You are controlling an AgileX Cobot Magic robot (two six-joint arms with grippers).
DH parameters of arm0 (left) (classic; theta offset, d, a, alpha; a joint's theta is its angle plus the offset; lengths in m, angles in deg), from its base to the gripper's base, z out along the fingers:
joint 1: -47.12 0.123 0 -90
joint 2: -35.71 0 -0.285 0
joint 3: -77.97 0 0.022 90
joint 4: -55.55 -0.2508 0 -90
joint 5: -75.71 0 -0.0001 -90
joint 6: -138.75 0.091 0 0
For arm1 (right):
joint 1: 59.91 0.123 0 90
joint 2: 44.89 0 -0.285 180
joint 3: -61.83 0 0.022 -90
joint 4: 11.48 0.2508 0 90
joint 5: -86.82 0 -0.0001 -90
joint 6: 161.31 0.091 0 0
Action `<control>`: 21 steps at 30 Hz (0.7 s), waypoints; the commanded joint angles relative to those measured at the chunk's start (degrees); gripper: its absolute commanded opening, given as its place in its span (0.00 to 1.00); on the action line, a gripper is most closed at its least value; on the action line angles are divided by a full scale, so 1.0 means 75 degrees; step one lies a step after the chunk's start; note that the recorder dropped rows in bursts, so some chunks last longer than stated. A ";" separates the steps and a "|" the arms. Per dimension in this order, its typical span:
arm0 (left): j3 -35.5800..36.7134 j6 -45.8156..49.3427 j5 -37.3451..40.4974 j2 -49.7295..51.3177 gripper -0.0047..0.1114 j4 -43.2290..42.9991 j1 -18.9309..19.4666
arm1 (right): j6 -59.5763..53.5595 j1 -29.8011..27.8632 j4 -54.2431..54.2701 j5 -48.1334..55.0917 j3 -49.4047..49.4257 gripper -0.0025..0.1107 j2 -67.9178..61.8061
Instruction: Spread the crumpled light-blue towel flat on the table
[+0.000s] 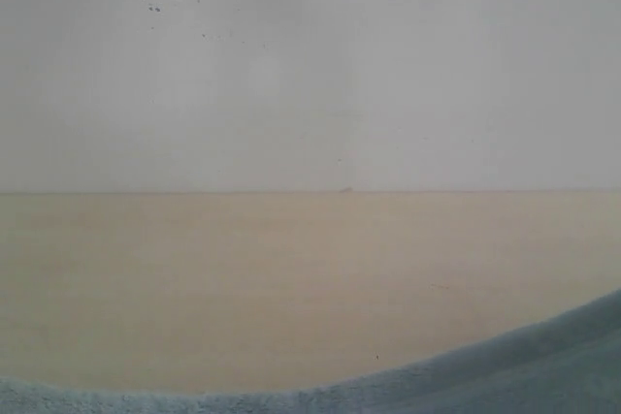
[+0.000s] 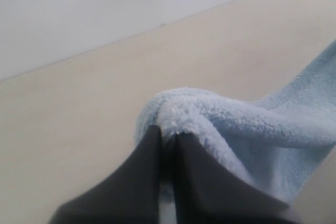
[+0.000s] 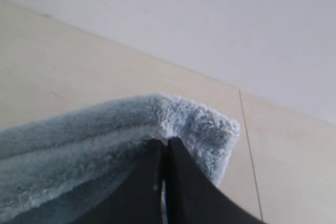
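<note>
Left gripper (image 2: 167, 136) and right gripper (image 3: 165, 142), jaws pressed together, each pinching a fold of the towel (image 1: 543, 366); towel edge spans the near table (image 1: 291, 278).

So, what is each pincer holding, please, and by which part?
Both hold the towel: the left pincer pinches a bunched fold, the right pincer its edge by a corner.

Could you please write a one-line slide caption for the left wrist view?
Left gripper pinching a bunched fold of the light-blue towel, beige table beyond.
</note>
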 commanded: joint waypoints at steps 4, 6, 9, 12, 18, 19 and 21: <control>0.0031 -0.0086 -0.0035 -0.0020 0.08 0.0689 -0.0024 | -0.0294 -0.0034 -0.0035 0.0800 -0.1223 0.02 0.0158; 0.0031 -0.0086 -0.0035 -0.0020 0.08 0.0689 -0.0024 | -0.0378 -0.0034 0.0111 0.0912 -0.1392 0.02 0.0158; 0.0031 -0.0086 -0.0035 -0.0020 0.08 0.0519 -0.0024 | -0.0542 -0.0034 0.0352 0.0941 -0.1430 0.02 0.0158; 0.0067 -0.0086 -0.0035 -0.0020 0.08 0.0185 -0.0024 | -0.0641 -0.0034 0.0529 0.1014 -0.1430 0.02 0.0158; 0.1109 -0.0222 -0.0035 0.0211 0.08 -0.0231 -0.0024 | -0.0670 -0.0034 0.0446 0.1010 -0.0845 0.02 -0.0064; 0.1385 -0.0222 -0.0035 0.0358 0.08 -0.0231 -0.0024 | -0.0670 -0.0034 0.0446 0.1010 -0.0676 0.02 -0.0157; 0.1892 -0.0222 -0.0035 0.0724 0.08 -0.0266 -0.0024 | -0.0670 -0.0034 0.0446 0.0753 -0.0209 0.02 -0.0431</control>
